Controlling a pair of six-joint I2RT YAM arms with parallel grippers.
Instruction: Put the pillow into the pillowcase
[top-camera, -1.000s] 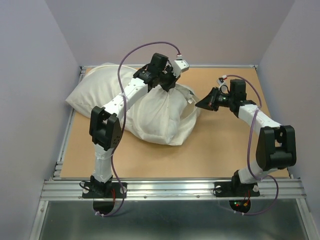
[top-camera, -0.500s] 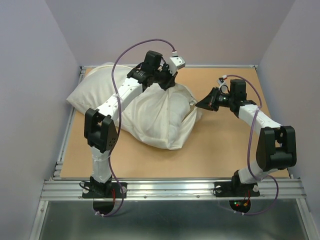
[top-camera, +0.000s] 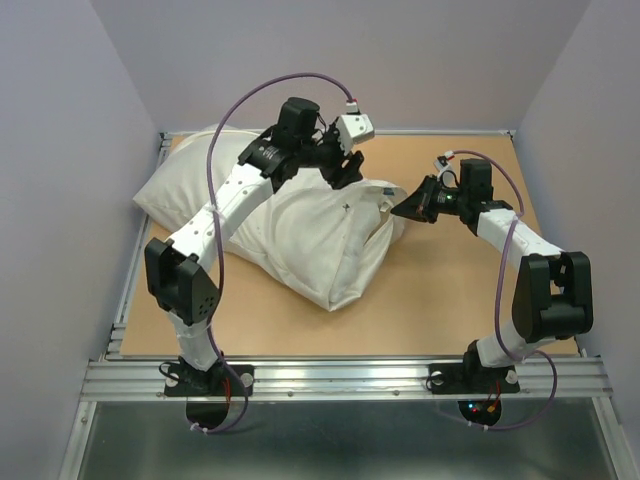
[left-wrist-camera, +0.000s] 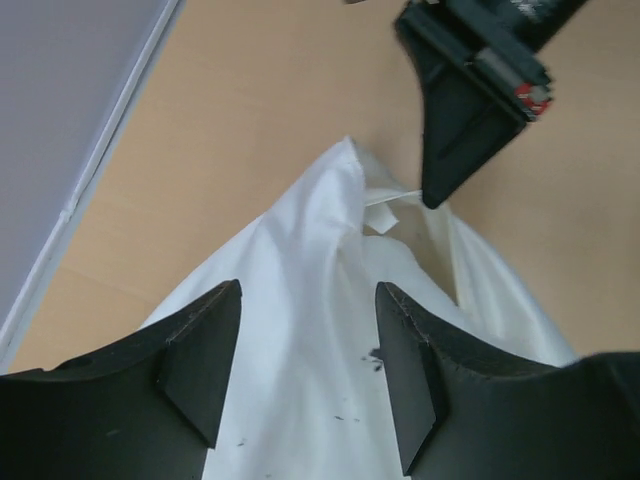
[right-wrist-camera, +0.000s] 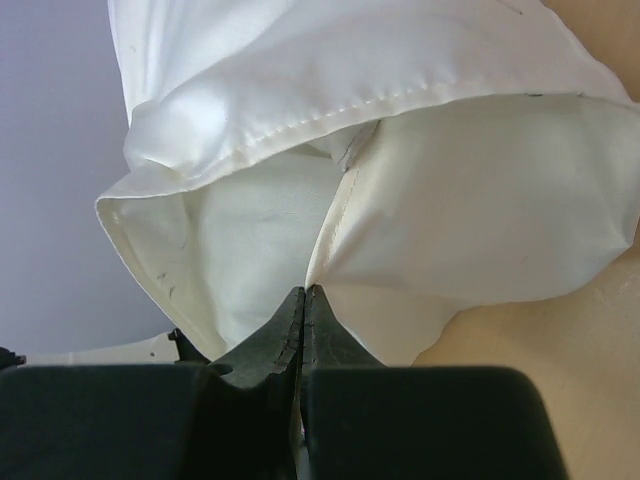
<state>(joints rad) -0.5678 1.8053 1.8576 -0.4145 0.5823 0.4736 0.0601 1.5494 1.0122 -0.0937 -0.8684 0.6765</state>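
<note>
Beneath the left end effector (top-camera: 343, 168), as seen from above, lies the far edge of the cream pillowcase (top-camera: 320, 245), which sprawls wrinkled across the middle of the bench (top-camera: 450, 290). The puffy pillow (top-camera: 170, 195) bulges out behind that arm, toward the far left corner, touching the case. I cannot tell how much of it, if any, is already inside. The right end effector (top-camera: 400, 208) meets the open mouth of the case at its tip. From the left wrist, the left end effector (left-wrist-camera: 308, 300) is released, its fingers spread wide with pale pillowcase (left-wrist-camera: 480, 290) fabric just below and ahead of them. Beyond, the right end effector (left-wrist-camera: 432, 198) touches a small flap of the hem. From the right wrist, the right end effector (right-wrist-camera: 303, 295) is clenched on the pillowcase edge directly ahead of its tip. The stitched hem (right-wrist-camera: 330, 110) arches above it and the hollow of the sleeve gapes beyond. The step in hand looks like opening the mouth. One side is pinned, so the next move likely calls for the left end effector to close on the opposite hem and spread it toward the pillow.
</note>
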